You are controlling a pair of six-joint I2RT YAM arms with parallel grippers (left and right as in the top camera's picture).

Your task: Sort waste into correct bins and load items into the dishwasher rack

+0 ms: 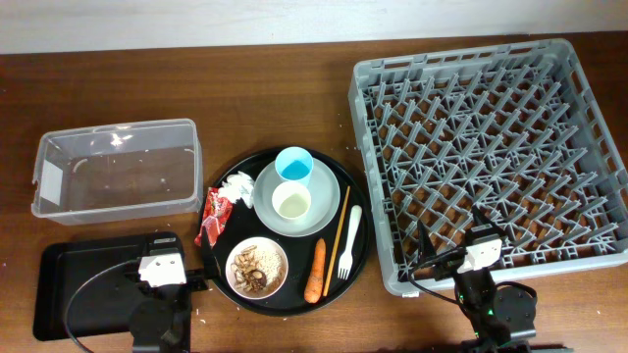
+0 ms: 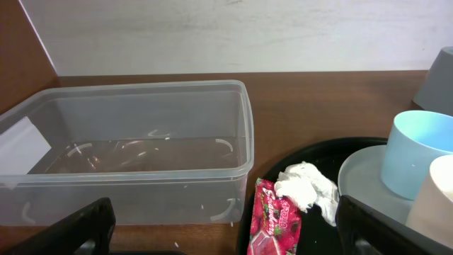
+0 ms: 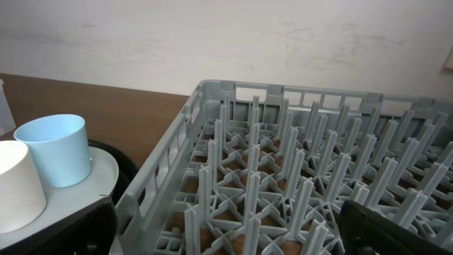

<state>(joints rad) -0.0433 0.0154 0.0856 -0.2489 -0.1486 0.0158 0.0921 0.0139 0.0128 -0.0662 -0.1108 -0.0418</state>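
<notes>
Both arms sit at the table's near edge. The left gripper (image 2: 228, 231) and the right gripper (image 3: 226, 228) each have their fingers spread wide and hold nothing. All the waste and items lie on the round black tray (image 1: 289, 300), between the clear tub (image 1: 118, 127) and the dishwasher rack (image 1: 359, 157). We judge the red wrapper (image 2: 273, 224) to be light, thin and slippery, best pinched at a raised crease. The napkin (image 2: 306, 188) touching it is soft and may lift with it. The carrot (image 1: 315, 271) looks firm but liable to roll, so it should be gripped across its middle. The blue cup (image 1: 293, 165) and white cup (image 1: 291, 203) are rigid and can be taken by the wall. They stand on the plate (image 1: 329, 191), blocking it. The fork (image 1: 348, 240) and chopstick (image 1: 336, 227) lie flat and offer little purchase.
</notes>
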